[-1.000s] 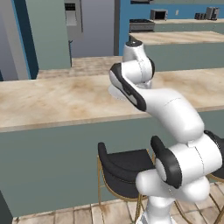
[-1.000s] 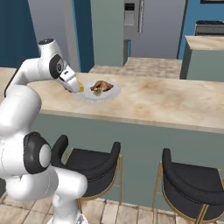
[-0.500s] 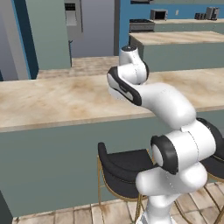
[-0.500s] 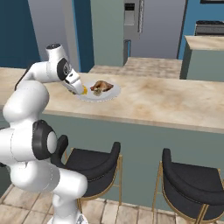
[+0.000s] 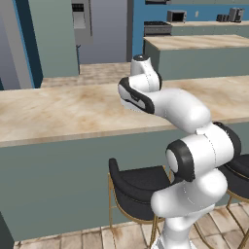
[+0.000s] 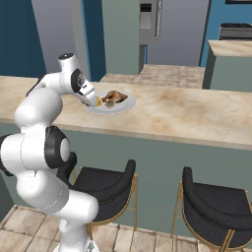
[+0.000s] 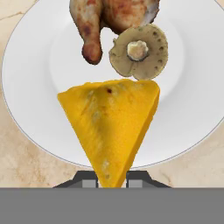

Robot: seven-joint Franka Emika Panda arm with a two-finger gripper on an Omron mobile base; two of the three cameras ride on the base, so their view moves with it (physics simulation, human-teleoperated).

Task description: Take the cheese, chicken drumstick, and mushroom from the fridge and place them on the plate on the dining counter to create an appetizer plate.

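Observation:
My gripper (image 7: 111,177) is shut on the cheese (image 7: 111,127), a yellow wedge held point-down between the fingertips over the near part of the white plate (image 7: 30,87). On the plate, just beyond the cheese, lie the brown chicken drumstick (image 7: 94,26) and the tan mushroom (image 7: 139,51). From the right base view, the gripper (image 6: 93,102) hangs at the plate's (image 6: 125,105) left rim with the cheese (image 6: 98,102) showing beside the drumstick (image 6: 114,96). The plate rests on the dining counter (image 6: 187,115).
Black gold-legged stools (image 6: 106,184) (image 6: 216,206) stand under the counter's front; one more stool (image 5: 136,189) sits beside my base. The marble top (image 5: 63,109) stretches bare to the left. The grey fridge (image 6: 147,29) stands far behind, across the aisle.
The arm has leaned further over the counter, and the gripper with the cheese has edged right along the plate's left rim. Drumstick and mushroom have stayed put.

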